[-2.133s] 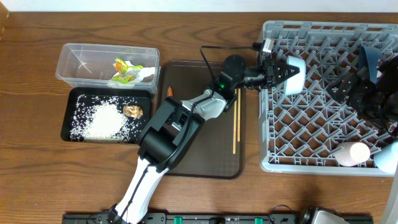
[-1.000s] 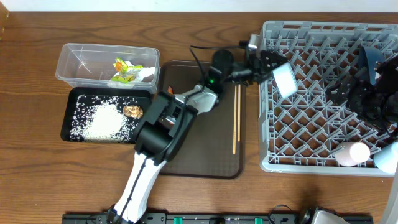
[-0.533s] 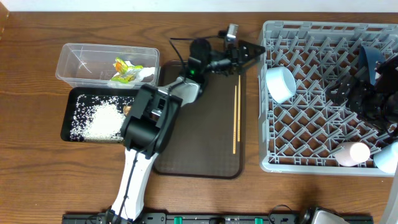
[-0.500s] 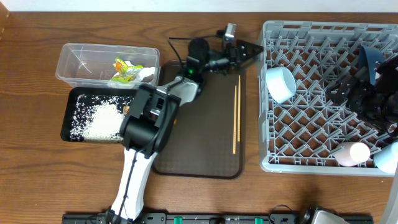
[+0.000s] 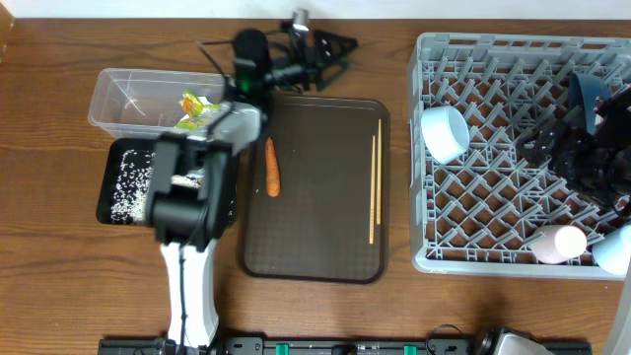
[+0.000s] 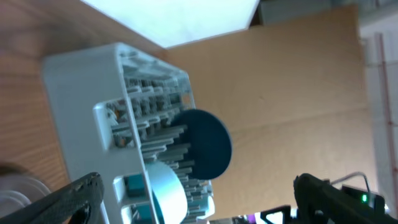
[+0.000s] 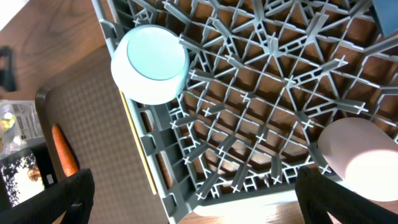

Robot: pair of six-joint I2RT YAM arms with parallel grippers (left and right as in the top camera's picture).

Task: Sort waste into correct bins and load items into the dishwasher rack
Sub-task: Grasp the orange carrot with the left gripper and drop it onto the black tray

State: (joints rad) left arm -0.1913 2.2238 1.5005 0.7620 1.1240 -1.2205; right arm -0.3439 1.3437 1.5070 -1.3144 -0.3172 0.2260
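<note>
The white bowl (image 5: pixel 444 133) lies on its side at the left edge of the grey dishwasher rack (image 5: pixel 493 212), free of both grippers. My left gripper (image 5: pixel 330 45) hangs open and holds nothing, over the table's back edge behind the brown serving tray (image 5: pixel 325 237). On that tray lie an orange carrot (image 5: pixel 272 166) and the chopsticks (image 5: pixel 375 187). My right gripper (image 5: pixel 558 148) is open above the rack, beside the dark blue dish (image 5: pixel 589 97). The right wrist view shows the bowl (image 7: pixel 151 62), carrot (image 7: pixel 64 158) and a pink cup (image 7: pixel 360 158).
The clear tub (image 5: pixel 128 94) holds a yellow-green wrapper (image 5: pixel 197 108). In front of it the black tray (image 5: pixel 116 207) holds rice (image 5: pixel 133 177), partly hidden by my left arm. Two cups (image 5: pixel 557 243) sit at the rack's front right corner.
My left gripper has let go of the white bowl, left it in the rack and opened wide. It has swung left to the table's back edge, uncovering the carrot. The right arm stays still.
</note>
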